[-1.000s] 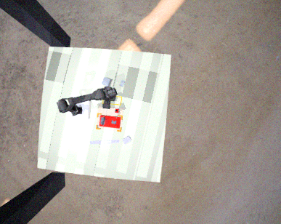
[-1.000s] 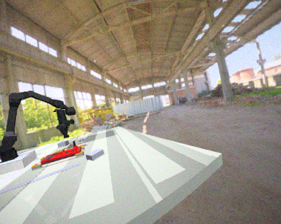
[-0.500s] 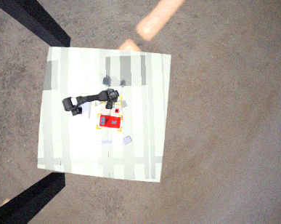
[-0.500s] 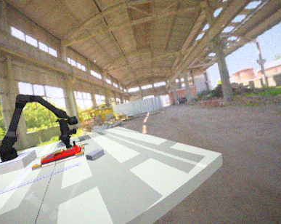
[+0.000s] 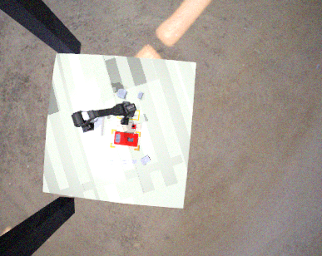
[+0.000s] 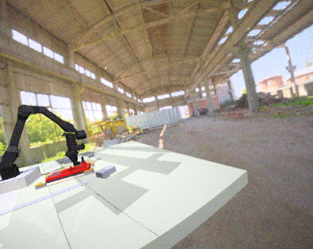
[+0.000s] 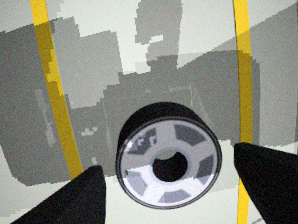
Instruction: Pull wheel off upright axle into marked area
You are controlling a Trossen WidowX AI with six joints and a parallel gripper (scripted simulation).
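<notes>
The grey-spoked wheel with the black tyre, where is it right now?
In the wrist view, the grey-spoked wheel with the black tyre lies flat between the two yellow lines, between the gripper's parted fingers.

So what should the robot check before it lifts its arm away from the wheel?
1. Wheel off the axle: ok.
2. Wheel between the yellow lines of the marked area: ok in the wrist view.
3. Wheel lying flat on the table: looks ok.
4. Gripper jaws open: ok.
5. Jaws apart from the wheel on both sides: gaps show, ok.
6. Red block out of the way: ok, it sits beside.
</notes>
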